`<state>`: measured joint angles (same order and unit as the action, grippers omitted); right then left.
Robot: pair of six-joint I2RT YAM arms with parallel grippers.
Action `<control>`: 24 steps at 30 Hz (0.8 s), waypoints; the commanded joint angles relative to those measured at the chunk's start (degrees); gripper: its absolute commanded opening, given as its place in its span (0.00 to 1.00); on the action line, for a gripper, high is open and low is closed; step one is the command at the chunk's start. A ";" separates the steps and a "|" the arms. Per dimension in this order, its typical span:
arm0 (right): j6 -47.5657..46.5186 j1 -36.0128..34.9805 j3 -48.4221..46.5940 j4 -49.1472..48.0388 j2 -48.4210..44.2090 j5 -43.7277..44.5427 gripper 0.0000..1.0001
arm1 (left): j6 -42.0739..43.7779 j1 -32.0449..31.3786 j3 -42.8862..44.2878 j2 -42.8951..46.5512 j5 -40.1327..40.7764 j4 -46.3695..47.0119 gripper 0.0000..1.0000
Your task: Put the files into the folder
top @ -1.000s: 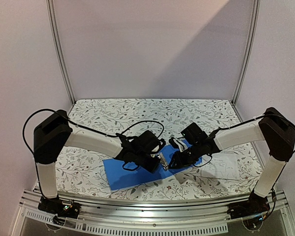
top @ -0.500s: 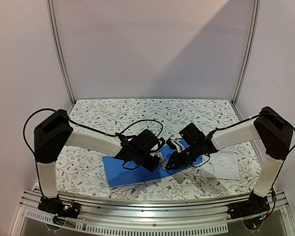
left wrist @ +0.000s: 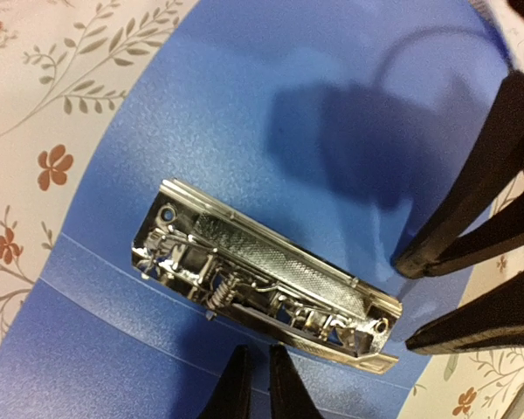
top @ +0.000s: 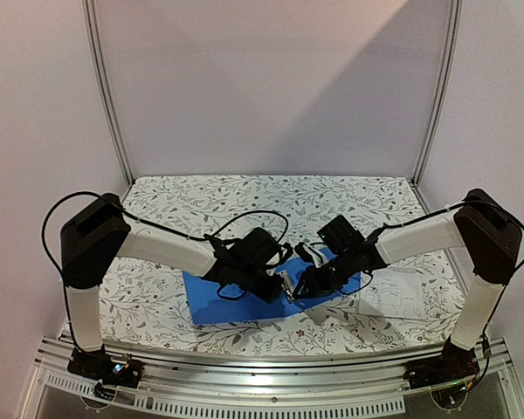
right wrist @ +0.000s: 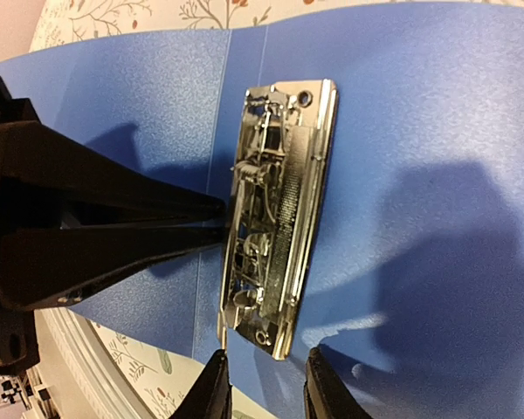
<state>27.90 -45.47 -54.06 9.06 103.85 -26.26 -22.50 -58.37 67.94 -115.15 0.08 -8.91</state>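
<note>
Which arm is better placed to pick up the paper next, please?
Probably the right: the paper lies on its side of the table, the right gripper is open, and the left gripper is shut and farther away.

Soft, even light from above.
I see dark shadows on the folder [right wrist: 402, 105], glints off its metal clip [left wrist: 262, 271], and a grainy, softer overhead view.

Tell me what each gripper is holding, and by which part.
Nothing clearly. The right gripper stands open at one end of the ring clip; the left gripper, almost shut, sits at its long edge, and a pinch cannot be told.
</note>
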 commanded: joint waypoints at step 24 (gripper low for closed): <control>-1.17 -0.49 -3.71 1.31 1.55 -4.52 0.18 | -1.84 1.33 -1.83 -4.54 -4.62 -8.10 0.09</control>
<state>26.89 -45.50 -56.84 10.04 103.66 -29.36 -23.83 -57.30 68.27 -115.20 -3.11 -9.54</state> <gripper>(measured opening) 0.184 0.093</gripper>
